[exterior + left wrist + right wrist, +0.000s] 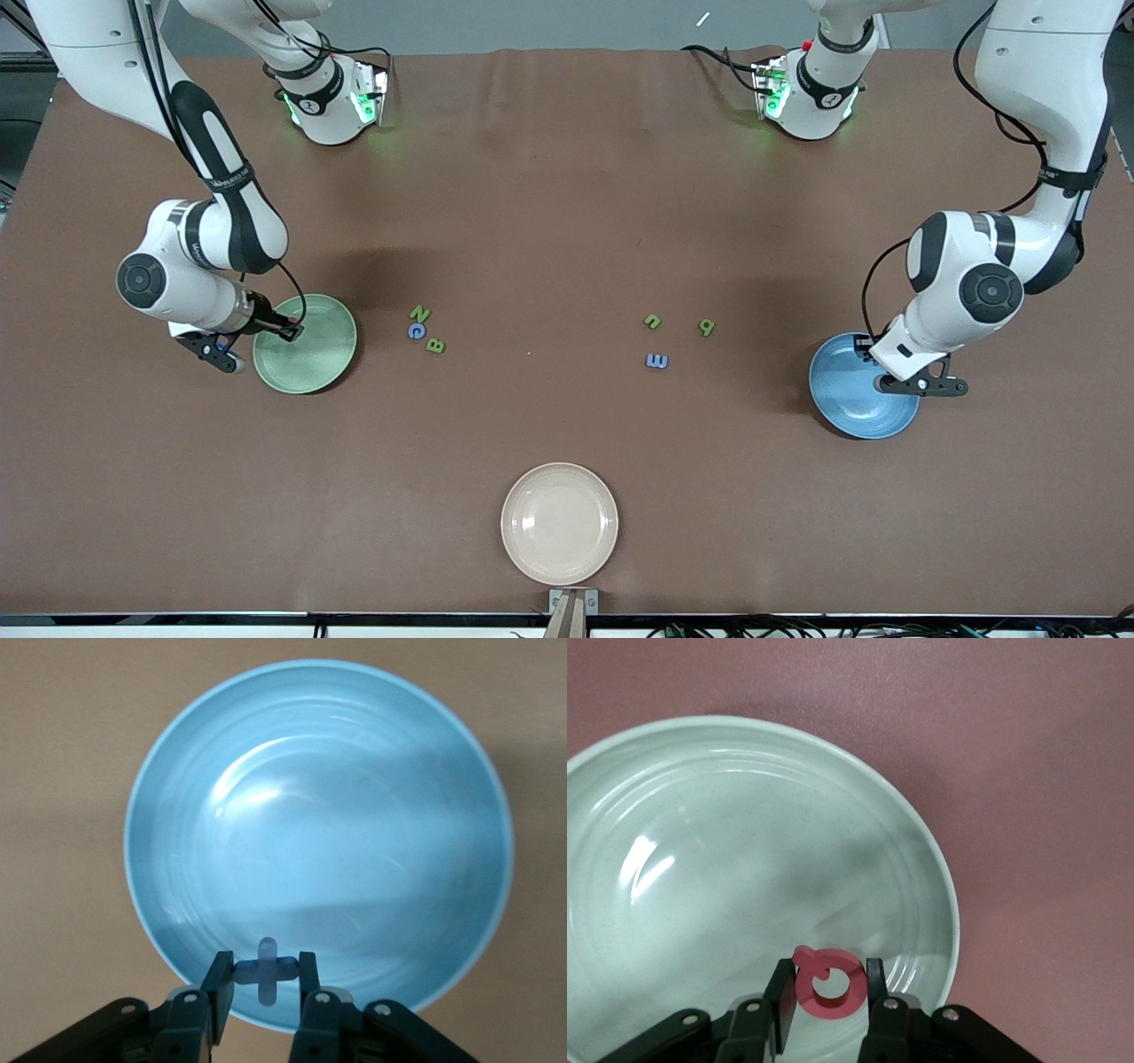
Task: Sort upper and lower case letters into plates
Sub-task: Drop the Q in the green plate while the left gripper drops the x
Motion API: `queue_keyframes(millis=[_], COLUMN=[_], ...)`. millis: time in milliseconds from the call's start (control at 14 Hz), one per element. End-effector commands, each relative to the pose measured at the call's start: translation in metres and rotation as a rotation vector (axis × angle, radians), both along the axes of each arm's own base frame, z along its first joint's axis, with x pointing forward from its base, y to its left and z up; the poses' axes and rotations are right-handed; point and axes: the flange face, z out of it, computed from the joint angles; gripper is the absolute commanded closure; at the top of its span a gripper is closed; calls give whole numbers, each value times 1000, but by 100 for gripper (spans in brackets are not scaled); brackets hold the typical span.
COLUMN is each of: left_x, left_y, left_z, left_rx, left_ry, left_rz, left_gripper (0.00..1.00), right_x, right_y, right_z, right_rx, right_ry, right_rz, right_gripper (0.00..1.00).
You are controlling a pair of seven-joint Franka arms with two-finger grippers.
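The pale green plate (310, 354) lies toward the right arm's end of the table. My right gripper (828, 981) hangs over its rim, shut on a red ring-shaped letter (832, 958). The blue plate (850, 400) lies toward the left arm's end. Above its rim my left gripper (264, 973) is shut on a small blue cross-shaped letter (267, 950). On the table between the plates lie two groups of letters. Beside the green plate are a green N (420, 313), a blue C-like letter (416, 330) and a green B (435, 346). Closer to the blue plate are a green n (652, 322), a green b-like letter (706, 327) and a blue one (656, 361).
A cream-beige plate (559, 523) with nothing in it sits near the table's front edge, midway between the arms. Both plates show bare insides in the wrist views. The brown table (549, 195) stretches between the two arm bases.
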Motion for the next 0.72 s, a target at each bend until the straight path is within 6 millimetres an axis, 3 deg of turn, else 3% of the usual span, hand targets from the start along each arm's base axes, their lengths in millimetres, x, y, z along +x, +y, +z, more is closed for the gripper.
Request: queue_keyframes(millis=[0,72,286,501,644], left_x=[11,12,11,9,9], left_y=[10,11,15,17,18], left_z=[-11,-15,-24,-32,-35], left_rx=[23,25,32,32,32], left_ry=[-8,-10,-4,4,9], left_rz=[-37,-42,-50,-53,-51], left_gripper=[85,85,85,84,83], right_x=[-5,-3,11,25,22], right_y=[-1,-1,9,55,107], right_z=[2,5,25,60,65], right_rx=[13,13,23,41,48], right_ry=[13,7,25,41,26], right_rz=[0,0,16,49,126], right_gripper=[25,0,0,0,0])
